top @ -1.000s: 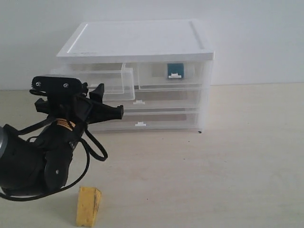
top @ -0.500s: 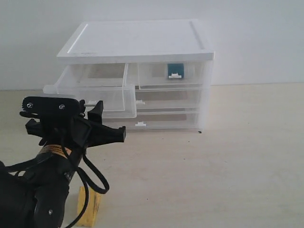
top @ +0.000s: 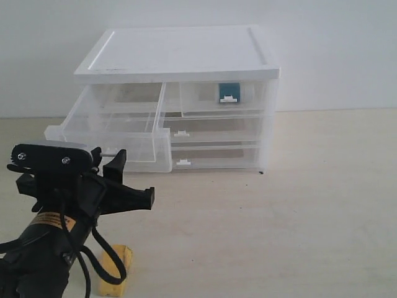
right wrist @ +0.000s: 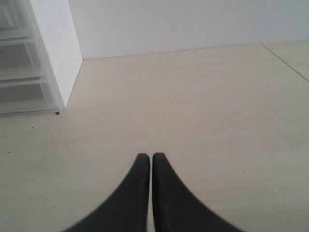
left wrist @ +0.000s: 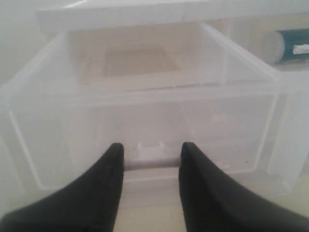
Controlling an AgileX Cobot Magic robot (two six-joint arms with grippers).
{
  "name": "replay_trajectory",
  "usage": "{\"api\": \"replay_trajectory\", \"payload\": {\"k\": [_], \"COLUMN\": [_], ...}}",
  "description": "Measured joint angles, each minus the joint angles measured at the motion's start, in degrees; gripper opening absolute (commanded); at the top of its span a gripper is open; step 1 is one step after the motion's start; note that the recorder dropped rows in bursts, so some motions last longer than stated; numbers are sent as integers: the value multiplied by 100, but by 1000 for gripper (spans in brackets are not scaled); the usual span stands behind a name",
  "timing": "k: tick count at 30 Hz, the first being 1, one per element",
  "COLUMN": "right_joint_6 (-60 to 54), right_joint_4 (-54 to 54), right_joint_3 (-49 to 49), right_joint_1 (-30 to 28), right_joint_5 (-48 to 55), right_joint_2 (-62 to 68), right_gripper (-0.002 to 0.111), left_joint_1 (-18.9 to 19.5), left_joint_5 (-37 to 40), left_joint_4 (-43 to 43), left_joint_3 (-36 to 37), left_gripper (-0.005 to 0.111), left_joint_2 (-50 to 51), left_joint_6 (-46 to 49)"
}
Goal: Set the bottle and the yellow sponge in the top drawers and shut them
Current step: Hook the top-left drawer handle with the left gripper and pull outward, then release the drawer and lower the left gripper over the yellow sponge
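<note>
L gripper (left wrist: pixel 150 162) part-open, tips either side of handle tab (left wrist: pixel 149 147) on pulled-out top-left drawer (top: pixel 142 146). R gripper (right wrist: pixel 147 159) pinched shut. yellow sponge (top: pixel 113 288) lower left, bottle (top: pixel 229 89) upper mid.

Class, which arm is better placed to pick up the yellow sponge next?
Probably left. The yellow sponge lies near the left gripper, before the open top drawer; the right gripper sits shut beyond the other side of the cabinet.
</note>
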Motion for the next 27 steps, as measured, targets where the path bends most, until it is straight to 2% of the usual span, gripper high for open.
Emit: {"api": "replay_trajectory", "payload": {"k": [5, 10, 14, 18, 20, 24, 27], "right_joint_6": [0, 0, 0, 0, 0, 0, 0], "right_joint_4": [0, 0, 0, 0, 0, 0, 0], "right_joint_3": [0, 0, 0, 0, 0, 0, 0], "right_joint_1": [0, 0, 0, 0, 0, 0, 0], "right_joint_5": [0, 0, 0, 0, 0, 0, 0], "right_joint_2": [0, 0, 0, 0, 0, 0, 0], "right_gripper": [0, 0, 0, 0, 0, 0, 0], "left_joint_1": [-47, -124, -129, -159, -175, -178, -178], "left_joint_5": [0, -24, -12, 14, 14, 169, 585], "left_joint_4": [-10, -22, 17, 180, 214, 171, 59], "left_joint_3": [57, 57, 57, 57, 57, 57, 57], "left_gripper": [7, 30, 45, 71, 81, 83, 83], "left_joint_2": [-8, -8, -8, -8, -8, -8, -21], "left_joint_6": [-160, -186, -186, -186, -186, -186, -135]}}
